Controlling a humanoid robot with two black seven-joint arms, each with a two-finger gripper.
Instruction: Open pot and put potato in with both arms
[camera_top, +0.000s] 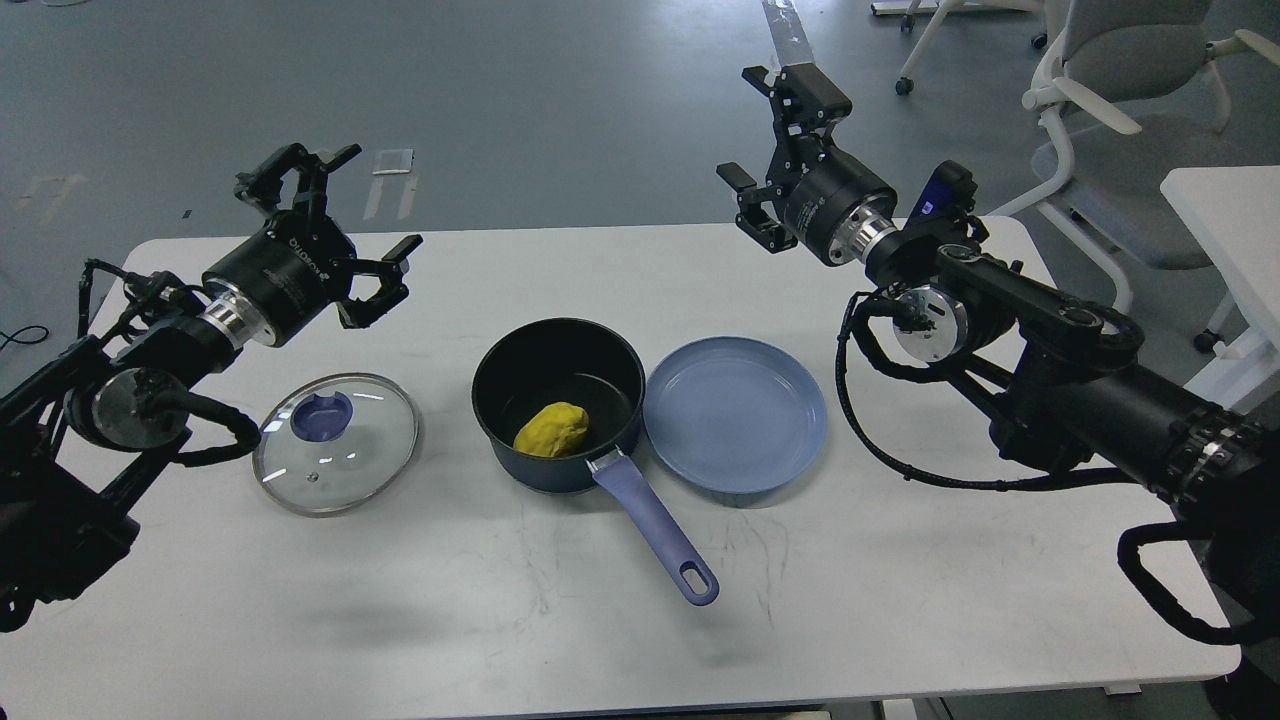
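Potato (551, 429) lies inside the uncovered pot (557, 400); lid (335, 441) flat on bench (900, 560), apart. Left tool (345, 225) and right tool (765, 130), fingers spread, empty, raised over the far edge.

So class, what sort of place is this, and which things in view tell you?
Probably an office-style lab: a bare grey floor, wheeled office chairs and a plain white table.

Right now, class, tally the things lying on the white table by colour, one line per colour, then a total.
Blue: 2, the pot and the plate
Yellow: 1, the potato inside the pot
Clear glass: 1, the lid
Total: 4
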